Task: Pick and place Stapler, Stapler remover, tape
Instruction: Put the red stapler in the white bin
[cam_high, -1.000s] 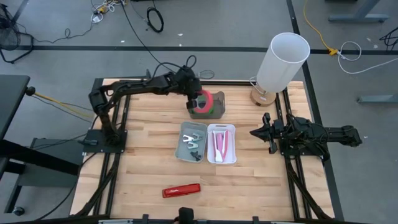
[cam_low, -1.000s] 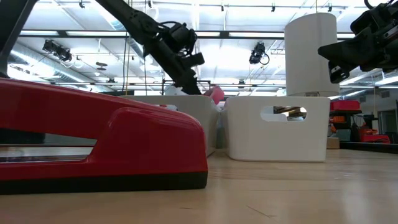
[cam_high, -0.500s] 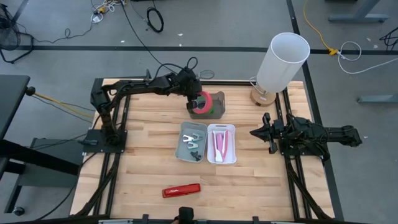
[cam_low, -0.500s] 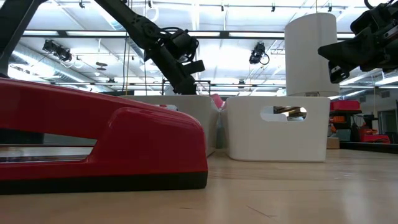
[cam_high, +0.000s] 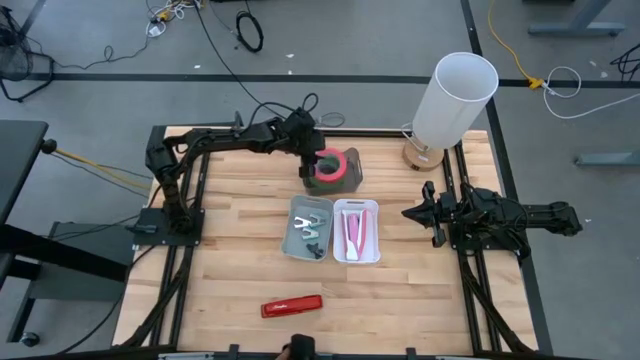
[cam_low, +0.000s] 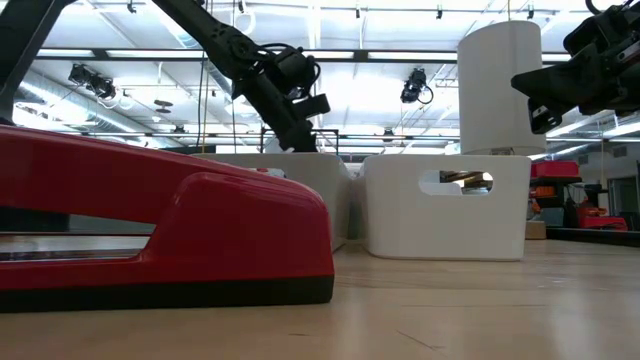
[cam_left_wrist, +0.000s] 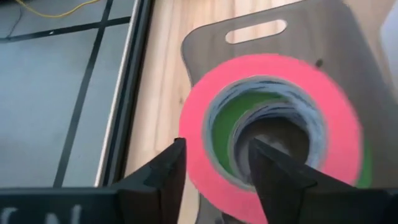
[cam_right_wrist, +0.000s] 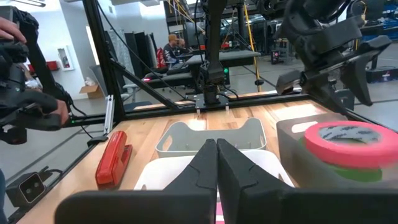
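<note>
A pink tape roll (cam_high: 333, 166) lies flat on a green roll (cam_right_wrist: 348, 172) inside a grey container (cam_high: 352, 178) at the far middle of the table. My left gripper (cam_high: 311, 162) is open at the roll's left side. One finger (cam_left_wrist: 163, 180) stands outside the ring and the other (cam_left_wrist: 273, 180) over its hole. A red stapler (cam_high: 292, 306) lies on the table near the front edge. Grey staple removers (cam_high: 308, 228) lie in a light grey bin (cam_high: 296, 246). My right gripper (cam_high: 410, 213) waits shut at the table's right.
A white bin (cam_high: 357, 257), holding pink things, stands beside the light grey one at mid table. A white cylindrical lamp (cam_high: 455, 98) stands at the far right corner. In the right wrist view a person's hands (cam_right_wrist: 31, 102) show beyond the table's left side.
My left gripper has opened and let go of the pink tape. The roll, held tilted a second ago, has dropped and now lies flat on the green roll in the grey container. In the low view it has sunk out of sight behind the bins.
</note>
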